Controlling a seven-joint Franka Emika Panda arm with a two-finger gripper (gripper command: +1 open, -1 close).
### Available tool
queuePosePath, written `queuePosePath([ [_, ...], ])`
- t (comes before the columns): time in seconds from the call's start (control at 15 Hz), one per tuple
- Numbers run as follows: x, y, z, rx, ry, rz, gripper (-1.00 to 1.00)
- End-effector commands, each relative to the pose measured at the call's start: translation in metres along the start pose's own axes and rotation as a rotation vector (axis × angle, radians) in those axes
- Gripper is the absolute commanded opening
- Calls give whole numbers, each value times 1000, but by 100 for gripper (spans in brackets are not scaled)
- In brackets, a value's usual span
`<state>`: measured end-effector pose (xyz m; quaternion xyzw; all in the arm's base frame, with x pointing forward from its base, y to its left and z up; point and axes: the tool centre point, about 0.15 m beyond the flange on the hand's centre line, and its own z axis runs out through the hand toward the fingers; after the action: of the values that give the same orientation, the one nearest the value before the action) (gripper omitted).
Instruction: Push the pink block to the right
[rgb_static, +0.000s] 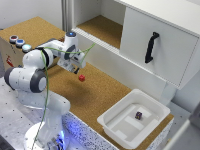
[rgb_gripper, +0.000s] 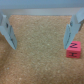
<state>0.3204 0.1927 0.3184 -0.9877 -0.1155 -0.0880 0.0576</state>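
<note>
The robot's two-fingered gripper (rgb_gripper: 42, 31) stands wide apart, its grey fingers (rgb_gripper: 9, 31) near opposite edges of the wrist view, with bare cork between them and nothing held. The small pinkish-red cube, the pink block (rgb_gripper: 73, 48), lies on the brown cork tabletop (rgb_static: 95, 97) below the gripper, near the tip of one finger in the wrist view; the two do not touch. A dark letter shows on the block's upper face, an N or a turned Z. In the exterior view the gripper (rgb_static: 76, 68) hangs well above the cork, and the pink block (rgb_static: 81, 77) sits directly below and beside it, well apart from the white plastic tray (rgb_static: 118, 129) at the exterior view's right. One dark purple small cube (rgb_static: 138, 115) rests inside that tray. A white cabinet with one black handle (rgb_static: 151, 47) stands behind. Three round buttons (rgb_static: 19, 43) sit on a wooden box at the exterior view's left, their details unclear.
</note>
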Motion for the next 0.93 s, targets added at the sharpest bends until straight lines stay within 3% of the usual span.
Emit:
queuePosePath([
  [0.0, 29, -36, 40, -54, -27, -33, -100],
  [0.13, 31, -30, 58, -54, -42, -32, -100],
  [0.33, 34, -20, 77, 9, -62, -5, -100],
  [0.87, 50, 10, 91, 17, -65, 17, -100],
])
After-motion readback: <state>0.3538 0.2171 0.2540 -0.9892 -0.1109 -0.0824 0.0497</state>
